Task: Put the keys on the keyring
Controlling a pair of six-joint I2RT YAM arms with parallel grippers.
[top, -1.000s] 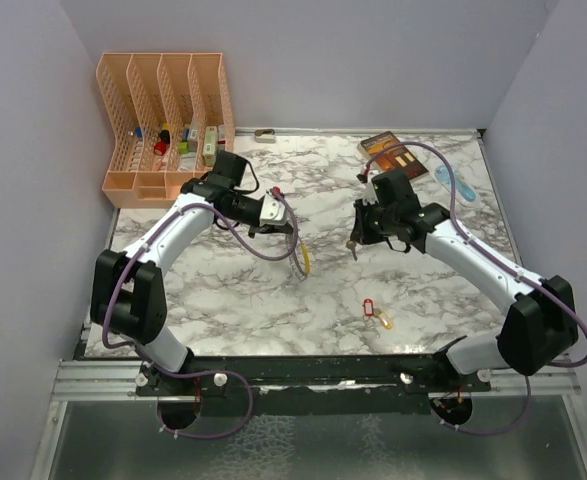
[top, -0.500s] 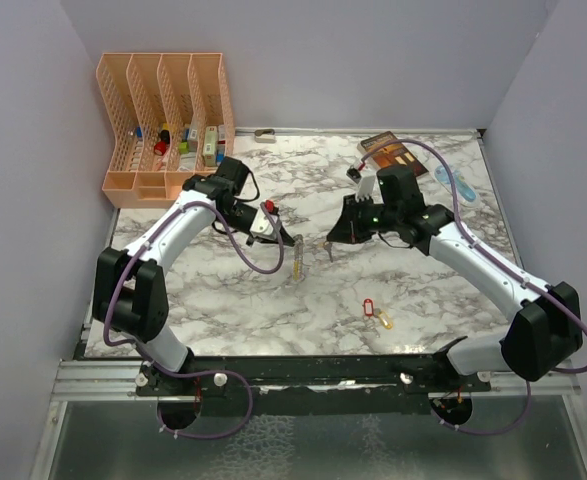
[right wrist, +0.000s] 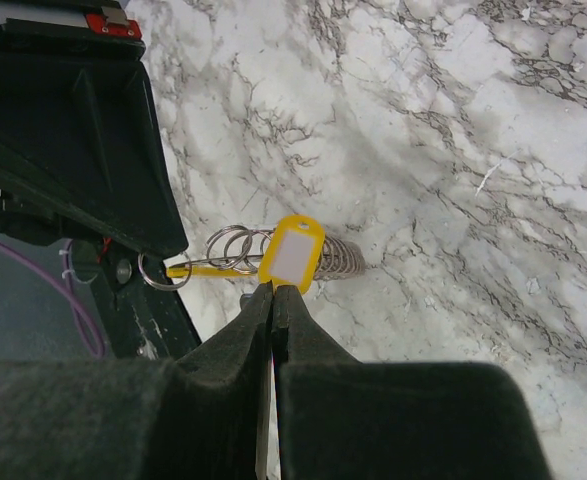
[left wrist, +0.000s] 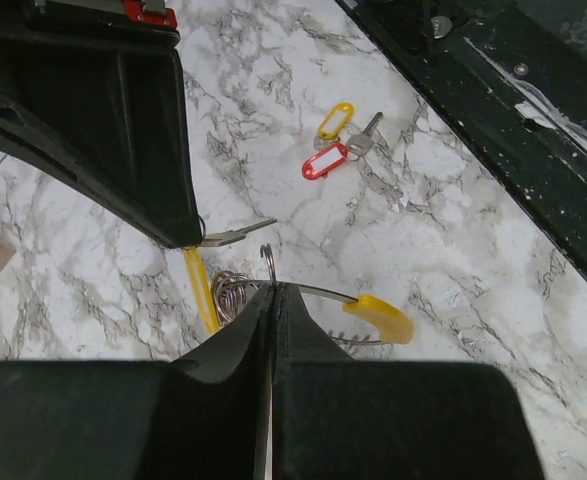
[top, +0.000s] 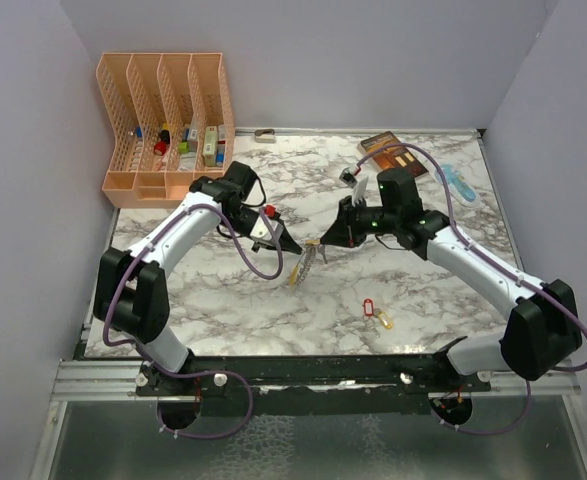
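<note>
Left gripper [top: 291, 245] is clenched on a wire loop of the keyring [top: 301, 268]; the left wrist view shows the jaws pinched together with the thin ring sticking up between them. Right gripper [top: 325, 243] is clamped on the yellow-tagged key [right wrist: 291, 250], gripping it by the lower end of the tag.

What changed: a second ago we had the two grippers well apart over the middle of the tabletop [top: 213, 300]. Now both have swung inward and their tips are just beside each other. The keyring used to hang straight down; now it is tilted away from the right gripper. In the right wrist view the yellow tag lies right over the keyring's loops, touching or nearly so.

We read this as the approach being done and threading now starting. We cannot tell whether the key's own ring has caught on the loop yet.

Both held things sit above mid-tabletop, off the surface or barely grazing it. The spare keys [top: 376, 313], one red-tagged and one yellow-tagged, lie near the front edge, right of centre, untouched, so at least two more remain to do.
</note>
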